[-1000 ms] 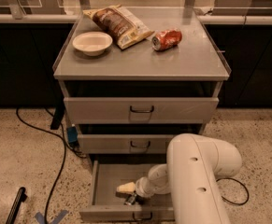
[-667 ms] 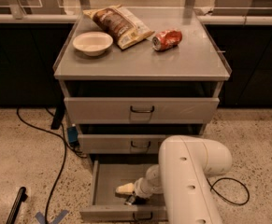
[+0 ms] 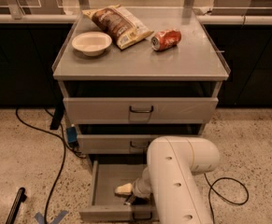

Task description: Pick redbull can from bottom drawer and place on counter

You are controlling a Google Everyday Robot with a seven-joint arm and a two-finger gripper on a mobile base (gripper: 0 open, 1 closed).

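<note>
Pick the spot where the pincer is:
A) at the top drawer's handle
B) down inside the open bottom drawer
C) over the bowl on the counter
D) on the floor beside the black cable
B: the pincer is low inside the pulled-out bottom drawer, far beneath the bowl on the counter.

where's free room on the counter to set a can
Bare on the counter: the front strip before the bowl, and right of the red can. Crowded: back left, around the chip bag. The gripper is in the bottom drawer.
</note>
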